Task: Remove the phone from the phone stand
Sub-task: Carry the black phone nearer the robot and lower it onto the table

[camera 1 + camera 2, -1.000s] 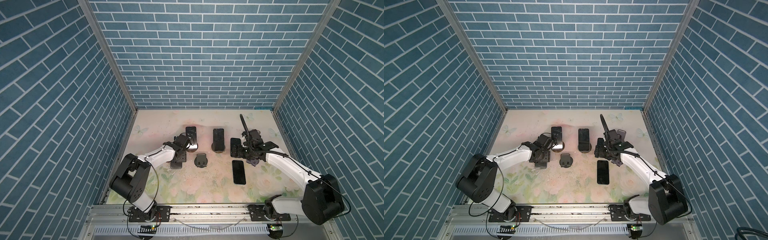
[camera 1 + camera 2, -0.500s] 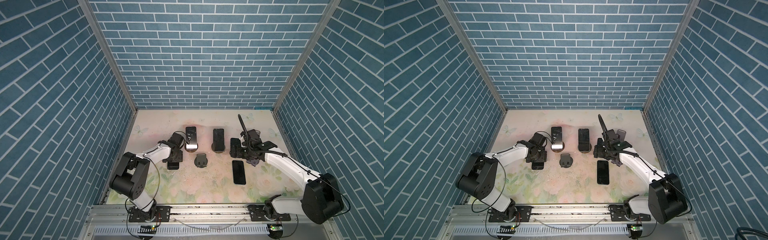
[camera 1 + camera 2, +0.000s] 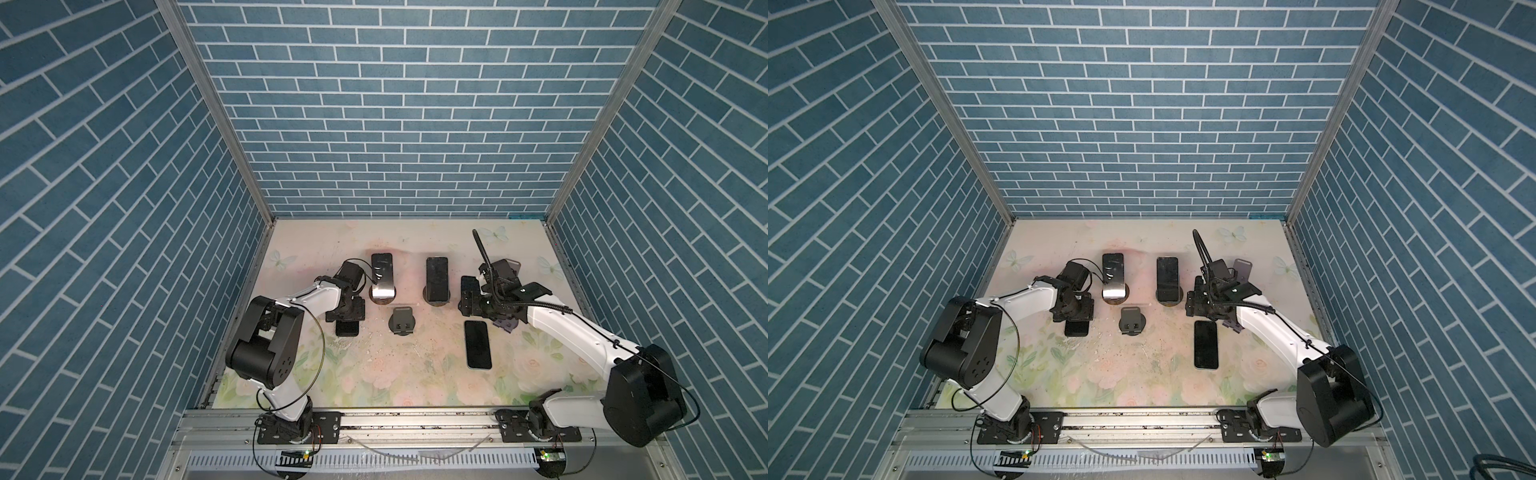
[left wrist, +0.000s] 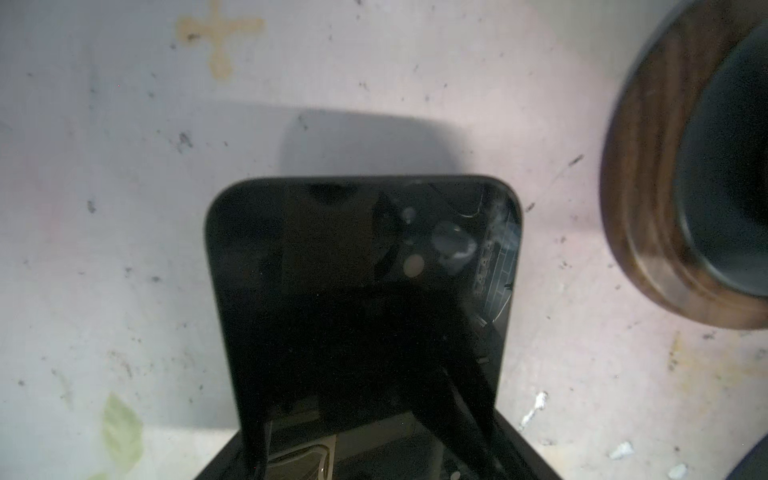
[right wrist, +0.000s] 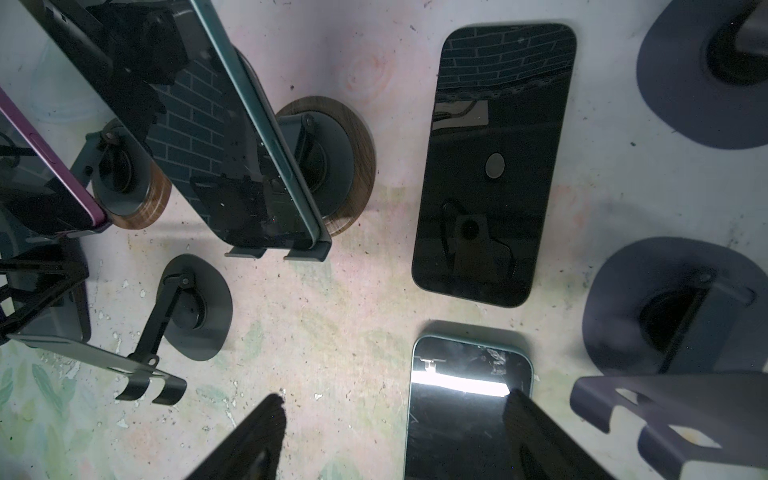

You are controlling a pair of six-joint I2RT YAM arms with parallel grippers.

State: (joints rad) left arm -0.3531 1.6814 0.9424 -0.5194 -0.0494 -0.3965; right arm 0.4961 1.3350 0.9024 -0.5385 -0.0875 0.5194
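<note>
Left gripper [image 3: 347, 319] fingers pinched tight across the middle of the phone [image 4: 361, 266], which is already off the empty phone stand [image 3: 401, 321] and low over the table [image 3: 374, 374] toward its left edge; can't tell if it touches down. Risk: with a pinch across its middle the phone may pivot or slip and slap the table, or clip the wood-based stand [image 4: 648, 208] just beside it on a swing. Right gripper [image 5: 395, 401] fingers spread, empty, one tip over a flat phone [image 5: 457, 424], so it could nudge it.

The phone [image 3: 347, 328], black with rounded corners and a dark glossy screen facing up, is off the phone stand [image 3: 401, 320] and just left of it in both top views. The black stand, round base and hinged cradle, sits empty on the desk [image 3: 374, 374].
</note>
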